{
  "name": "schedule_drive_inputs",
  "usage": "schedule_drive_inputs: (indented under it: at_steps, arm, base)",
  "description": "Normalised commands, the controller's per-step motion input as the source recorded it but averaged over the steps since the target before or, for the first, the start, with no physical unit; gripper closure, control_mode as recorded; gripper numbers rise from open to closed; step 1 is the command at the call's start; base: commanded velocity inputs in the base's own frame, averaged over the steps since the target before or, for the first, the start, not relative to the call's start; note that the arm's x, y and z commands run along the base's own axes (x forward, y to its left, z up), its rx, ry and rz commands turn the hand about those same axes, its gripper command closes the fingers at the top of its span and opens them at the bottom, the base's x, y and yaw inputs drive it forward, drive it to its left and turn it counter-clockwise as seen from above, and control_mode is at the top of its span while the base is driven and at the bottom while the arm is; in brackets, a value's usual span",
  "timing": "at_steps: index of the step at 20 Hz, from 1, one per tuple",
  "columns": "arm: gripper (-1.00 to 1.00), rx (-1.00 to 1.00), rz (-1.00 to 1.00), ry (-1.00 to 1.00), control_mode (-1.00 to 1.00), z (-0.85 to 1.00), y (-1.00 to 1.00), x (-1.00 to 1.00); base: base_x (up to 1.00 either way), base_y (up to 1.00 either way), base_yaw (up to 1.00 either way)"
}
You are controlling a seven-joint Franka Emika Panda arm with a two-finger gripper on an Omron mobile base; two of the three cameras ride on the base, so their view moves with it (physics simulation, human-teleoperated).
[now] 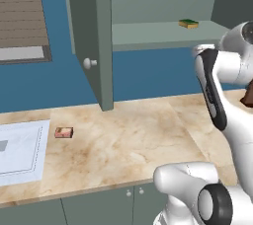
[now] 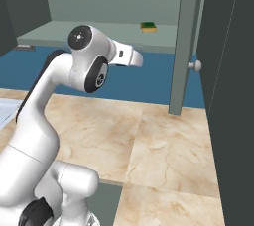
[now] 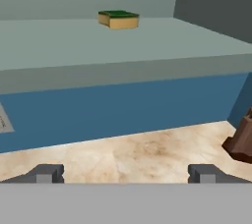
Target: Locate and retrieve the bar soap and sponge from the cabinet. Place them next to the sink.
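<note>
Nearest, the gripper hangs with its jaws spread wide and nothing between them. On the marbled beige counter, the flat pinkish-red bar soap already lies just right of the pale rectangular sink. Farther off, the green-and-yellow sponge waits on the grey-green cabinet shelf, apparently not yet fetched.

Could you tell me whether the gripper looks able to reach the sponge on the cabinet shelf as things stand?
Probably yes: the sponge lies alone on the open shelf, the door swung aside, and the open gripper faces it from below.
</note>
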Motion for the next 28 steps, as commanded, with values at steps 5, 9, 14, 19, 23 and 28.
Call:
schedule_drive_inputs:
  at_steps: [5, 9, 14, 19, 23, 28]
  arm:
    - [-1.00, -0.01, -0.01, 0.04, -1.00, 0.47, -0.05, 0.06]
    - [-1.00, -0.04, 0.00, 0.07, -1.00, 0.22, 0.00, 0.20]
    - [-1.00, -0.02, 0.00, 0.00, -1.00, 0.20, 0.00, 0.24]
    - [-1.00, 0.00, 0.03, 0.00, -1.00, 0.10, -0.02, 0.29]
    - [-1.00, 0.02, 0.01, 0.00, -1.00, 0.03, -0.14, 0.28]
    - [-1.00, 0.05, 0.00, 0.00, -1.00, 0.00, -0.16, 0.34]
  base:
    - [0.00, 0.00, 0.00]
    - [0.00, 0.00, 0.00]
    - [0.00, 0.00, 0.00]
    - [0.00, 0.00, 0.00]
    - [0.00, 0.00, 0.00]
    - [0.00, 0.00, 0.00]
